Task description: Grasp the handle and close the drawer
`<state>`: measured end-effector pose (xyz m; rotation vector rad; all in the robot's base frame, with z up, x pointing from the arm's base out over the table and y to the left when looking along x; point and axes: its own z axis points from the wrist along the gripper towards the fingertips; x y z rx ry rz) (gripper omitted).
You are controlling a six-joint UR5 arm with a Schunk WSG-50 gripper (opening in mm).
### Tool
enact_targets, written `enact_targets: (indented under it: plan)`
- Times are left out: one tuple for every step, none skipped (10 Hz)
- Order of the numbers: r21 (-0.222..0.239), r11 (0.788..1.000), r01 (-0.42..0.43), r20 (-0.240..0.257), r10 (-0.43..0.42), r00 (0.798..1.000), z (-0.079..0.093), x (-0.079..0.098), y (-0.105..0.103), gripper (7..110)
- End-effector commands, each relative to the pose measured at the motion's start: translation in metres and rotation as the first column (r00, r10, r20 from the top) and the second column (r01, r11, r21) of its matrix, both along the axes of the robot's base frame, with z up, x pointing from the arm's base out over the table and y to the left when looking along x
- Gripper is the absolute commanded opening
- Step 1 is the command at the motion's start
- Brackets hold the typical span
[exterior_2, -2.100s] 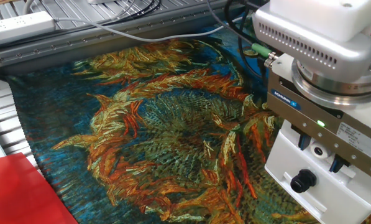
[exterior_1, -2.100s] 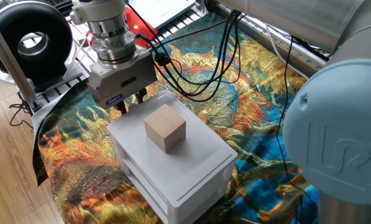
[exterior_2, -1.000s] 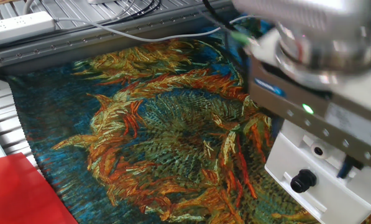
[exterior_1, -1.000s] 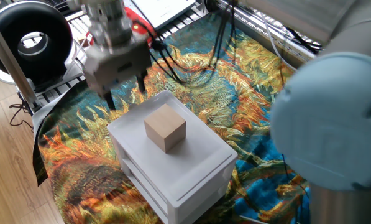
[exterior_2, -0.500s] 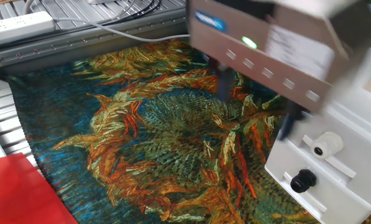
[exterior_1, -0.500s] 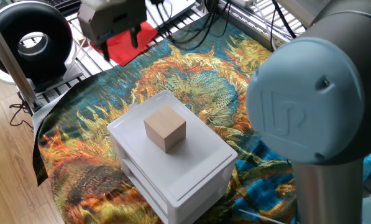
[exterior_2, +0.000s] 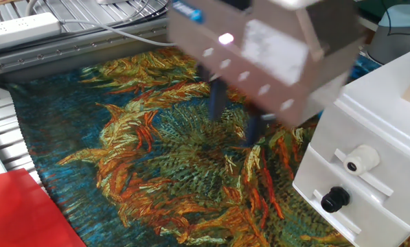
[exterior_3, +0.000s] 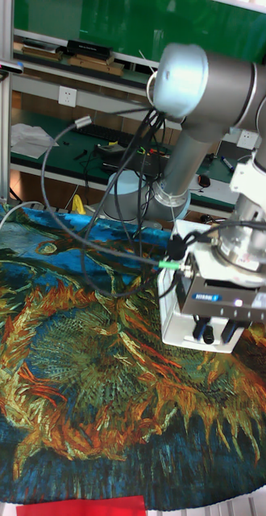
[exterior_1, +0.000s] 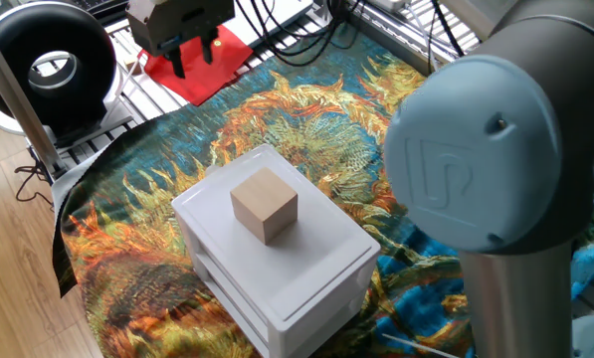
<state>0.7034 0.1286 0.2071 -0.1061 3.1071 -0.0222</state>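
Observation:
The white cabinet [exterior_1: 306, 261] stands on the patterned cloth with a tan wooden cube [exterior_1: 265, 204] on top. In the other fixed view its top drawer [exterior_2: 332, 140] looks pushed in, front flush, with a white knob handle [exterior_2: 361, 159] above a lower drawer's black knob [exterior_2: 335, 199]. My gripper [exterior_2: 235, 116] hangs over the cloth left of the cabinet front, apart from the handle, open and holding nothing. One fixed view shows the gripper [exterior_1: 192, 55] high at the back left, far from the cabinet. In the tall view the gripper [exterior_3: 215, 329] hides part of the cabinet [exterior_3: 175, 318].
A red sheet [exterior_1: 192, 65] lies under the gripper at the cloth's back edge. A black round device [exterior_1: 48, 65] sits at the far left. Cables [exterior_1: 306, 30] trail behind the cloth. A white power strip [exterior_2: 19, 31] lies on the grey rail. My arm's big joint [exterior_1: 476, 169] fills the right.
My gripper has come off the top drawer's white knob and pulled back from the cabinet front, rising over the cloth. Cabinet and cube have not moved.

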Motion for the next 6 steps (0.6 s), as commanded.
enact_targets:
  plan:
    - [-0.004,1.000,0.006,0.072,-0.005,0.997,-0.014,0.037,0.002,22]
    - [0.017,1.000,0.001,0.064,-0.002,0.998,-0.017,0.037,0.008,22]
    - [-0.010,1.000,-0.012,0.056,0.013,0.998,-0.018,0.035,0.000,22]
    - [-0.016,1.000,-0.012,0.054,0.013,0.998,-0.016,0.033,-0.004,7]
    - [-0.028,1.000,-0.011,0.053,0.012,0.999,-0.014,0.030,-0.008,7]
    - [-0.031,0.999,-0.008,0.053,0.009,0.999,-0.012,0.028,-0.009,7]
